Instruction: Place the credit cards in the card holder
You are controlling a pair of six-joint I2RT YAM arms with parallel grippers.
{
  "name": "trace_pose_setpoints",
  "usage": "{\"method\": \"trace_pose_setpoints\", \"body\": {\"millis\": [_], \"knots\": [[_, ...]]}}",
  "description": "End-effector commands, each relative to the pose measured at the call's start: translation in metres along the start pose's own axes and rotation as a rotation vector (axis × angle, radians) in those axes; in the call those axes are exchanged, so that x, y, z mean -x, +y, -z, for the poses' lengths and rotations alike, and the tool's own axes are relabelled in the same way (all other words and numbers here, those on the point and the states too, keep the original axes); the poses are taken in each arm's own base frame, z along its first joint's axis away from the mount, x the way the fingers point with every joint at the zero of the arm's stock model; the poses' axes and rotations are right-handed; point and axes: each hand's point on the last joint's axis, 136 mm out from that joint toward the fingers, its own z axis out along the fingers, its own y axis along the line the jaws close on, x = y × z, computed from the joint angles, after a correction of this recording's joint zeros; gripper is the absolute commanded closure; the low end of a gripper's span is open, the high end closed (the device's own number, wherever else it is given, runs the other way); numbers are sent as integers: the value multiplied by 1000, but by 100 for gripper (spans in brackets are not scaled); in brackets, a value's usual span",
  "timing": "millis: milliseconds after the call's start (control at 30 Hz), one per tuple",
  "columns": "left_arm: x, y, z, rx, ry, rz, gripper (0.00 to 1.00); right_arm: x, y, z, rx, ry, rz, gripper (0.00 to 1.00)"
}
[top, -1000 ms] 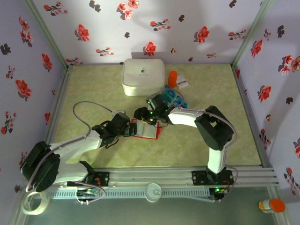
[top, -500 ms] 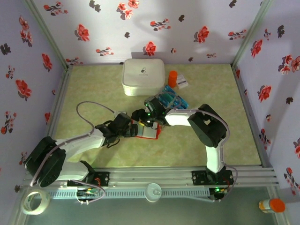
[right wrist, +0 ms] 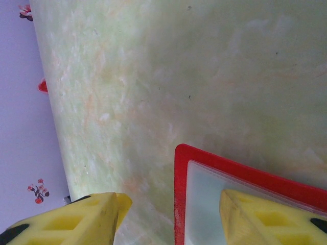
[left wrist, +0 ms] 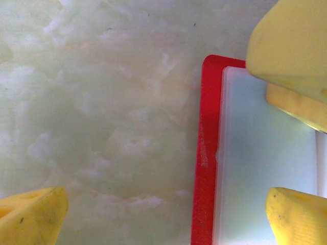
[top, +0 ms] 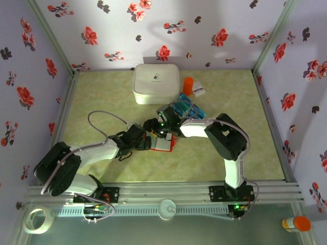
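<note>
Red card holder (left wrist: 207,153) lies open. Left pincer (left wrist: 163,214) gapes wide, right pincer (right wrist: 179,214) half open, both empty; either finger could shove it aside.

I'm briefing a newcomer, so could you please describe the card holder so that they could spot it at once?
Start from the big white box at the back of the table and come forward past the teal cards. The card holder lies flat and open near the table's middle. It alone has a bright red rim around a pale inside.
</note>
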Motion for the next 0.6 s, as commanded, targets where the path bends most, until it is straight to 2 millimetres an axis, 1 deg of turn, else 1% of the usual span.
{"method": "trace_pose_setpoints", "body": {"millis": [0,133,233,333,433,533,567], "knots": [[-3,11,-5,40,-8,-12,0,-4,4,3,15,14,-10,45],[-9,16,-7,57,3,-13,0,3,17,15,23,2,18,45],[-13,19,-9,67,9,-14,0,10,28,29,29,-19,39,44],[-16,22,-10,75,14,-13,0,20,33,47,20,-48,58,44],[-16,23,-9,75,10,-8,0,28,31,68,-19,-83,92,45],[-16,23,-8,75,8,-8,0,37,18,93,-110,-120,143,44],[-16,23,-8,74,6,-7,0,40,11,103,-158,-131,164,44]]}}
